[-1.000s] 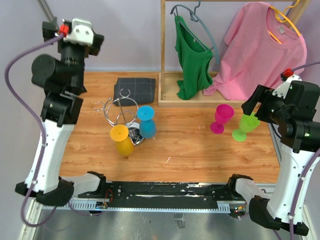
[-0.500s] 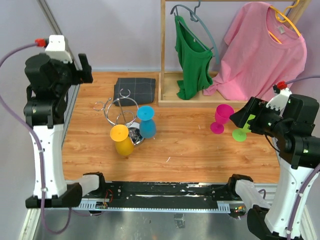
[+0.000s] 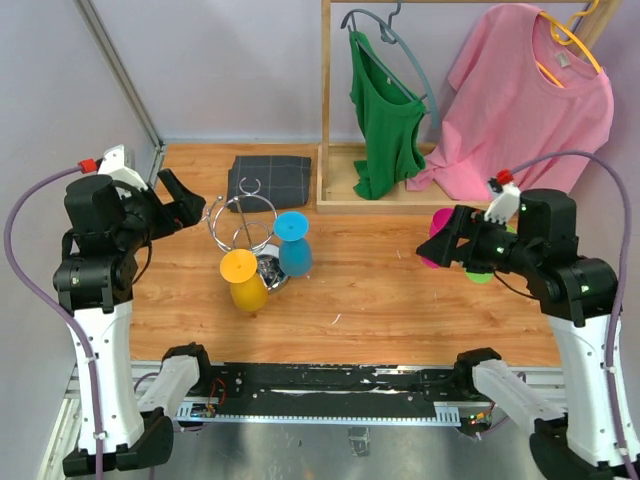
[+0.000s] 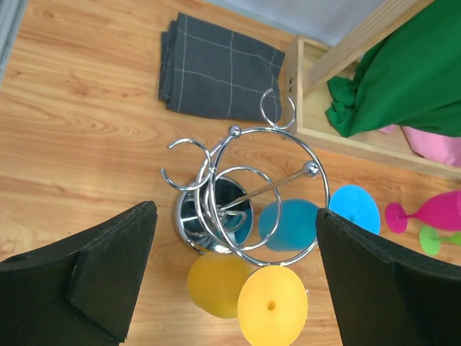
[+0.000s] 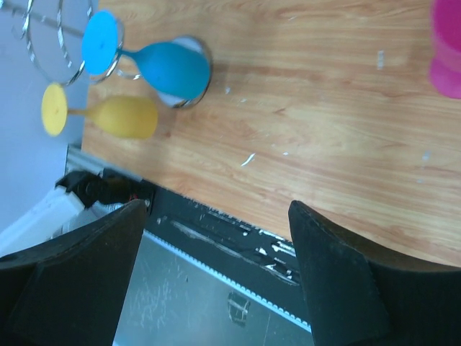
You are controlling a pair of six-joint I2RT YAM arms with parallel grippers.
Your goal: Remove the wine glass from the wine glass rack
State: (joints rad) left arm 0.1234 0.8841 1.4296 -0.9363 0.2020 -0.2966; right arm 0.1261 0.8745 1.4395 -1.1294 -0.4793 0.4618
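The silver wire wine glass rack [image 3: 243,222] stands left of centre on the wooden table; the left wrist view shows its loops and shiny round base [image 4: 207,216]. A yellow wine glass [image 3: 243,280] and a blue wine glass [image 3: 293,246] hang on it, feet up. Both show in the left wrist view, yellow [image 4: 270,305] and blue [image 4: 289,223]. My left gripper [image 3: 190,200] is open and empty, above and just left of the rack [image 4: 235,213]. My right gripper [image 3: 445,245] is open and empty, far right; its view shows the blue glass [image 5: 167,66] and the yellow glass [image 5: 124,117].
A pink glass [image 3: 440,232] and a green glass [image 3: 482,272] stand behind my right gripper, partly hidden. A folded dark cloth [image 3: 270,178] lies behind the rack. A wooden clothes rack [image 3: 335,150] with a green top and pink shirt stands at the back.
Both arms have swung down and inward. The left gripper dropped from high at the back left to beside the rack. The right gripper moved left, in front of the pink and green glasses.
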